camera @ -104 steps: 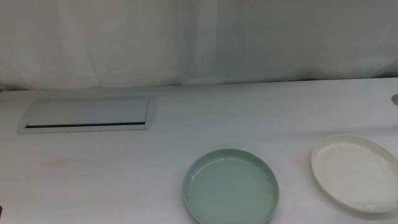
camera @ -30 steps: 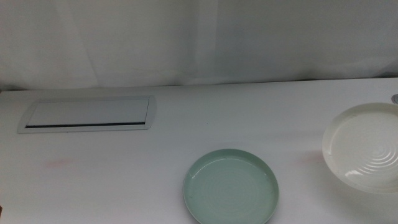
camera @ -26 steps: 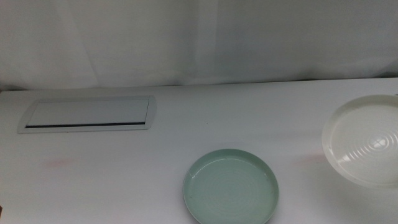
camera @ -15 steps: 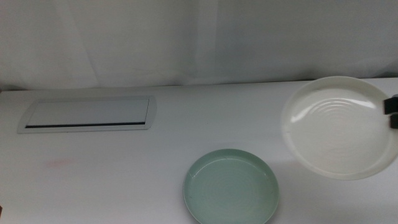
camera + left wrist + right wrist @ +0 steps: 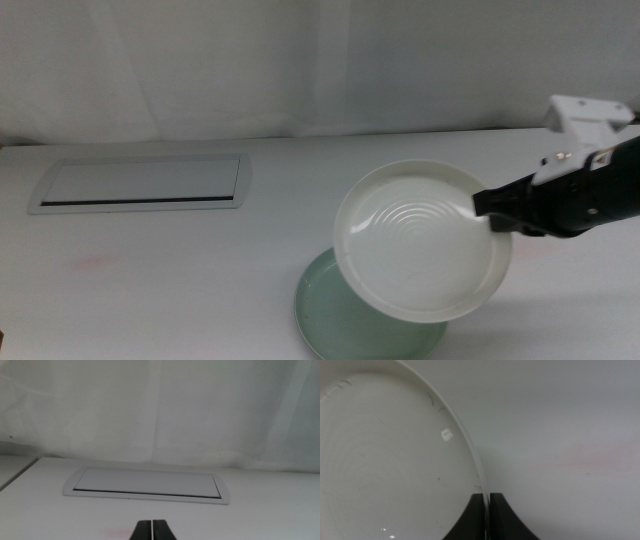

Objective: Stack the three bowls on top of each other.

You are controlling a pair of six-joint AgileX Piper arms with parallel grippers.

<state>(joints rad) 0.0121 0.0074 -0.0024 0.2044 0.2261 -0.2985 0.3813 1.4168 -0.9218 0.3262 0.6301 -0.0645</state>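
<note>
My right gripper comes in from the right and is shut on the rim of the white bowl. It holds the bowl tilted in the air, above and partly over the mint green bowl, which rests on the table near the front edge. In the right wrist view the jaws pinch the white bowl's rim. My left gripper is shut and empty, out of the middle view. The grey bowl is out of view.
A flat white rectangular panel lies on the table at the back left; it also shows in the left wrist view. A white curtain hangs behind the table.
The white bowl was lifted off the table at the right, tilted up, and carried left until it hangs partly over the mint green bowl. The right arm has come into view.
</note>
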